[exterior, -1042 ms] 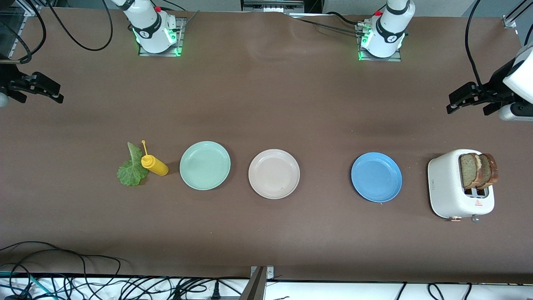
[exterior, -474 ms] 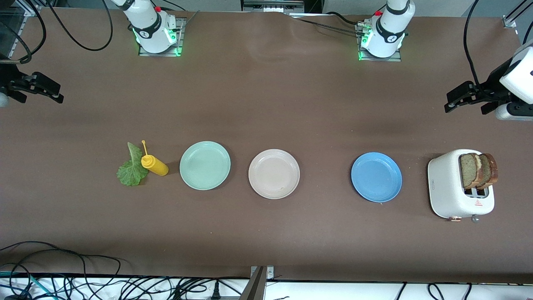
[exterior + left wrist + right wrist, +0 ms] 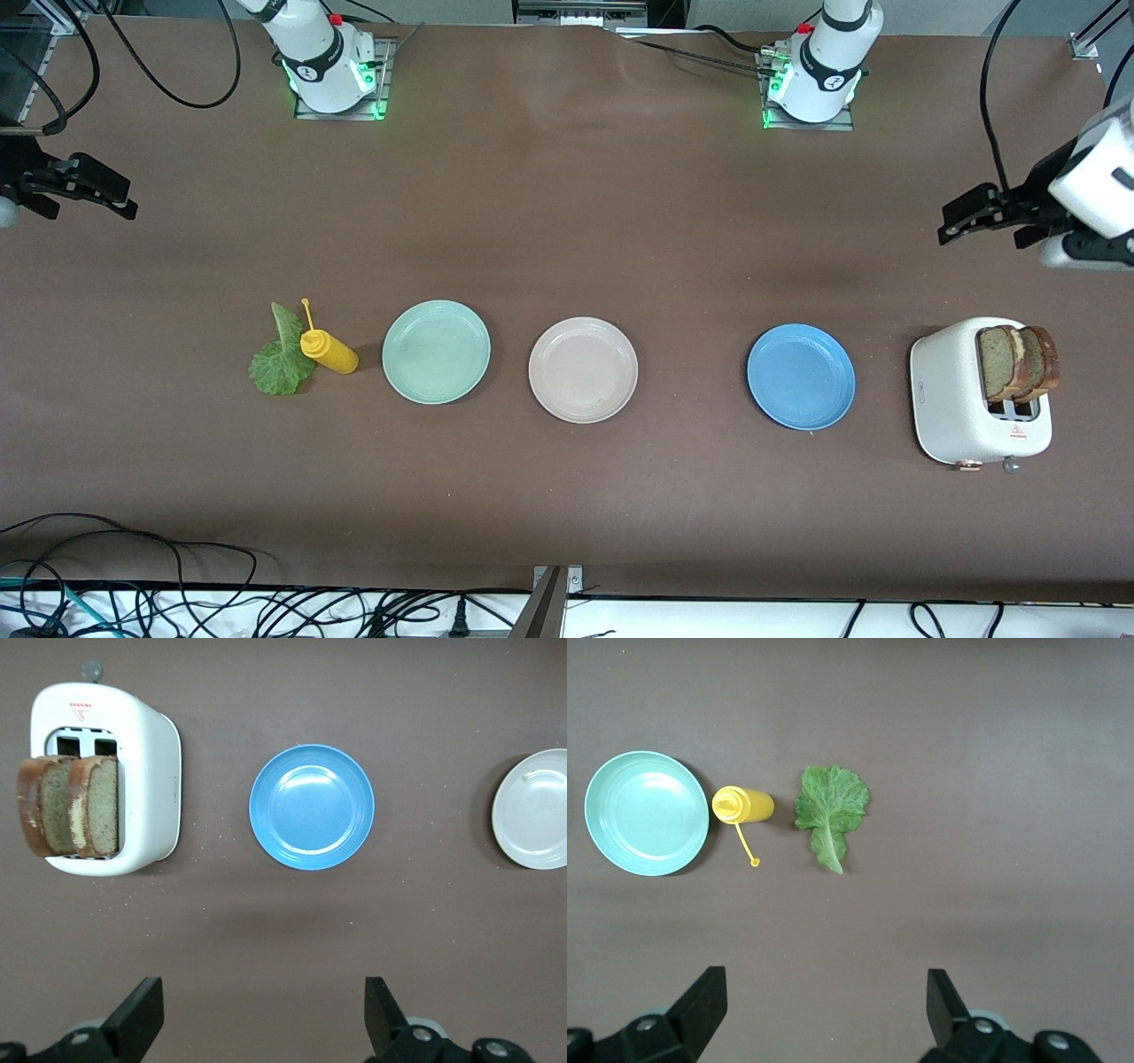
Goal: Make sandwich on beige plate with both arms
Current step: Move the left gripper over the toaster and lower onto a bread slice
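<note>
The beige plate [image 3: 582, 369] lies bare at mid-table, between a mint green plate [image 3: 436, 352] and a blue plate [image 3: 801, 376]; its edge also shows in the left wrist view [image 3: 534, 809]. Two brown bread slices [image 3: 1017, 361] [image 3: 69, 806] stand upright in a white toaster [image 3: 952, 399]. A green lettuce leaf [image 3: 279, 359] [image 3: 830, 806] lies flat beside a yellow squeeze bottle [image 3: 330, 350]. My left gripper [image 3: 952, 221] [image 3: 263, 1010] hangs open over bare table at the left arm's end. My right gripper [image 3: 124, 199] [image 3: 824, 1001] hangs open over bare table at the right arm's end.
The yellow bottle [image 3: 743, 804] lies on its side between the lettuce and the mint plate [image 3: 647, 812]. The toaster [image 3: 146, 788] stands beside the blue plate [image 3: 311, 806] toward the left arm's end. Cables trail along the table edge nearest the front camera.
My left gripper has shifted a little toward the middle of the table. The right arm and all objects have stayed in place.
</note>
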{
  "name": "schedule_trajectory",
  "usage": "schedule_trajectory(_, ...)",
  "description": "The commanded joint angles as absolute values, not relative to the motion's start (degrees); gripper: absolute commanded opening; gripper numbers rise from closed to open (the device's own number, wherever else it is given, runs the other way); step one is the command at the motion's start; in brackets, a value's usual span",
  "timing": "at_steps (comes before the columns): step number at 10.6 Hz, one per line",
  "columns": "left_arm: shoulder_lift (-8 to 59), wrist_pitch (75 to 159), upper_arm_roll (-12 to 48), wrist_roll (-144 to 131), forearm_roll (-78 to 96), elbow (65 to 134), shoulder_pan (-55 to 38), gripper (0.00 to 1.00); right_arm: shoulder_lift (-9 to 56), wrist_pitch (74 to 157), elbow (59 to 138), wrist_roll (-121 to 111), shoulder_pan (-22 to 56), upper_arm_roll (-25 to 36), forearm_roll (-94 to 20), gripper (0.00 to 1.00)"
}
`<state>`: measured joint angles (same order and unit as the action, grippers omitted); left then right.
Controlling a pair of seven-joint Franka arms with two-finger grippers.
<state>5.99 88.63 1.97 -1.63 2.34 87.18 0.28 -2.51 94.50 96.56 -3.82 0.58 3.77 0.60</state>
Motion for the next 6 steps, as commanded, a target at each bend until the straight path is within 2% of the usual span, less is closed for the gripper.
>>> schedule_trajectory(1,10.0,88.9,1.9,-2.6,-1.0,85.2,-0.2,1.00,-1.9,93.3,95.1,-3.6,-0.1,3.4,-0.4,1.00)
schedule_trajectory(6,15.2,94.9,1.6,-1.9,-5.2,83.4,1.2,1.00,-1.9,93.3,95.1,-3.6,-0.1,3.4,-0.4,1.00)
